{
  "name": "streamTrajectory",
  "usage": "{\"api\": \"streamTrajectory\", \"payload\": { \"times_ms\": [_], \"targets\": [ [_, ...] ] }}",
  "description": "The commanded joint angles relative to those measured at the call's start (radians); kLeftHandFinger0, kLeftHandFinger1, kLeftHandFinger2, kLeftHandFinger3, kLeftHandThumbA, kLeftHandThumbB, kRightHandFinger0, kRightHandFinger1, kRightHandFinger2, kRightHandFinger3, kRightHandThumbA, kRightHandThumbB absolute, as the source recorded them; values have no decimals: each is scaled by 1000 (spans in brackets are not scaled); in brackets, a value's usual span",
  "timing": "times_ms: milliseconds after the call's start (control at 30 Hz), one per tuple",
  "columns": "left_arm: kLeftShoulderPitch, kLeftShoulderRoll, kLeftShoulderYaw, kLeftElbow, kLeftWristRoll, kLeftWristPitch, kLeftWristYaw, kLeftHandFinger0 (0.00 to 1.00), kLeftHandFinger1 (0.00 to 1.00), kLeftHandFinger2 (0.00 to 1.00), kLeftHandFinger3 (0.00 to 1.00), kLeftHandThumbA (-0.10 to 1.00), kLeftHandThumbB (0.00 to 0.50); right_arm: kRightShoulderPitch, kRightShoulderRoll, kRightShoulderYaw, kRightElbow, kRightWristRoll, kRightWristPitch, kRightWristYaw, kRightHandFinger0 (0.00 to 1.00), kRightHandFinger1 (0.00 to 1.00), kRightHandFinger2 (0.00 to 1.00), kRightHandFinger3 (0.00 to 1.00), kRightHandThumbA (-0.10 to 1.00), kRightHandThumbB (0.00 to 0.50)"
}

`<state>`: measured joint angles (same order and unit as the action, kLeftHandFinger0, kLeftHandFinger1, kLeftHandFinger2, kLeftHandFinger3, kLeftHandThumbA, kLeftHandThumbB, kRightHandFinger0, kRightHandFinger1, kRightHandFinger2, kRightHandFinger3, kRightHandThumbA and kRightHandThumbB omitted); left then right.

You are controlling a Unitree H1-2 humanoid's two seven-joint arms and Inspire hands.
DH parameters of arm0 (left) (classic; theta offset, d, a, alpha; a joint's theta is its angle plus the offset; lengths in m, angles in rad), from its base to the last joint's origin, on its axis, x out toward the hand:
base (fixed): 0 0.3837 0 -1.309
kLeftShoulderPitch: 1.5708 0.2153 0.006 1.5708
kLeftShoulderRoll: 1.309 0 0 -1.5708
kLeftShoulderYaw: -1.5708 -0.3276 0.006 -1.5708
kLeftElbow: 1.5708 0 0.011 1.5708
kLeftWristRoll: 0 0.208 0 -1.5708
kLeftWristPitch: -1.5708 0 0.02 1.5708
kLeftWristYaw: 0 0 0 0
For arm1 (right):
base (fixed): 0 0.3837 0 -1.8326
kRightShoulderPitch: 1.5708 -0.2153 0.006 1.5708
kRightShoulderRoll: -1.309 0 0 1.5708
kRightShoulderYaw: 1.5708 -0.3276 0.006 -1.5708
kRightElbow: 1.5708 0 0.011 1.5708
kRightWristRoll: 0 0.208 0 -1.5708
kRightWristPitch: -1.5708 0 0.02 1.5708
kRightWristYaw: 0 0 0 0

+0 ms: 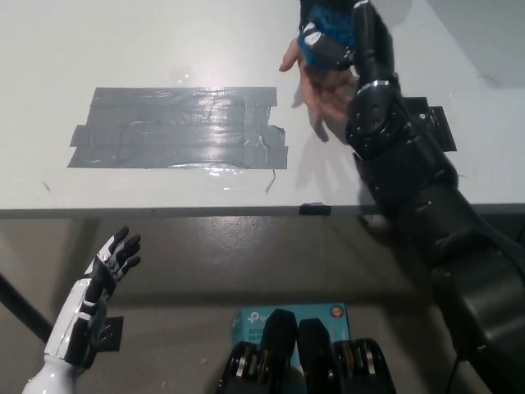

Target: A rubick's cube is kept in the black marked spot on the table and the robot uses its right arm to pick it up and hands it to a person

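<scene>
My black right hand [330, 43] is shut on the Rubik's cube [328, 26], which shows mostly blue. It holds the cube right over a person's open palm [326, 89] near the table's far edge. The black marked spot [433, 125] lies to the right, partly hidden behind my right forearm, with no cube on it. My white left hand [105, 279] rests below the table's front edge at lower left, fingers spread and holding nothing.
A wide patch of grey tape [180, 127] covers the middle of the white table [123, 49]. A small dark tab [315, 208] sits on the table's front edge. A teal box [254, 322] lies on the floor below.
</scene>
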<state>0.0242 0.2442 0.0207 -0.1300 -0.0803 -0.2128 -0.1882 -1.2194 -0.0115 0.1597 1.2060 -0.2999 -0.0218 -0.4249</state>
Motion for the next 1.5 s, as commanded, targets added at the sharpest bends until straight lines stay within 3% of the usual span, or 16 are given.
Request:
{"api": "streamTrajectory", "payload": {
  "times_ms": [0,67,200,267,400,433,467,500,533,567,800,1133,1233,1300,1433,1467],
  "targets": [
    [-22,20,-3,-18,6,-5,-14,1000,1000,1000,1000,1000,164,-92,10,38,79,-30,-78,-22,17,490,879,873,-100,233],
    [-24,19,-5,-18,4,-5,-16,1000,1000,1000,1000,1000,175,-95,11,60,107,-43,-74,-31,17,472,828,836,-100,237],
    [-23,18,-6,-22,8,-4,-12,1000,1000,1000,1000,1000,181,-87,12,97,159,-56,-69,-33,68,531,890,882,-100,211],
    [-24,20,-5,-22,5,-6,-13,1000,1000,1000,1000,1000,171,-81,7,105,172,-51,-73,-24,27,461,809,790,-100,213],
    [-30,21,-4,-24,7,0,-11,1000,1000,1000,1000,1000,180,-85,1,112,187,-43,-41,-1,0,410,757,733,-100,207],
    [-32,23,-5,-23,2,2,-14,1000,1000,1000,1000,1000,174,-89,-2,113,193,-41,-13,27,394,803,1000,1000,136,272],
    [-34,25,-8,-22,-4,3,-19,1000,1000,1000,1000,1000,174,-91,-9,114,199,-36,10,89,730,1000,1000,1000,403,352],
    [-33,26,-8,-23,-5,5,-21,1000,1000,1000,1000,1000,175,-91,-11,119,202,-37,19,123,1000,1000,1000,1000,566,392],
    [-32,25,-9,-23,-5,6,-20,1000,1000,1000,1000,1000,175,-91,-13,127,204,-44,27,140,1000,1000,1000,1000,696,455],
    [-32,25,-9,-25,-3,7,-20,1000,1000,1000,1000,1000,174,-91,-16,134,205,-48,32,158,1000,1000,1000,1000,748,487],
    [-33,25,-12,-24,0,5,-18,1000,1000,1000,1000,1000,169,-100,-40,128,177,-30,-14,159,1000,1000,1000,1000,944,500],
    [-35,24,-13,-27,8,10,-16,1000,1000,1000,1000,1000,160,-94,-102,60,-44,-3,-80,102,1000,1000,1000,1000,897,489],
    [-41,23,-12,-23,5,4,-14,1000,1000,1000,1000,1000,163,-3,-158,22,-344,-3,-71,127,1000,1000,1000,1000,865,428],
    [-45,26,-7,-25,1,8,-13,1000,1000,1000,1000,1000,174,42,-175,4,-470,7,-69,146,1000,1000,1000,1000,807,420],
    [-57,38,7,-28,-18,19,-15,1000,1000,1000,1000,1000,138,214,-212,-53,-860,50,-35,197,1000,1000,1000,1000,857,447],
    [-62,37,9,-24,-21,20,-14,1000,1000,1000,1000,1000,132,304,-226,-64,-1010,54,-28,211,1000,1000,1000,1000,855,403]
  ]
}}
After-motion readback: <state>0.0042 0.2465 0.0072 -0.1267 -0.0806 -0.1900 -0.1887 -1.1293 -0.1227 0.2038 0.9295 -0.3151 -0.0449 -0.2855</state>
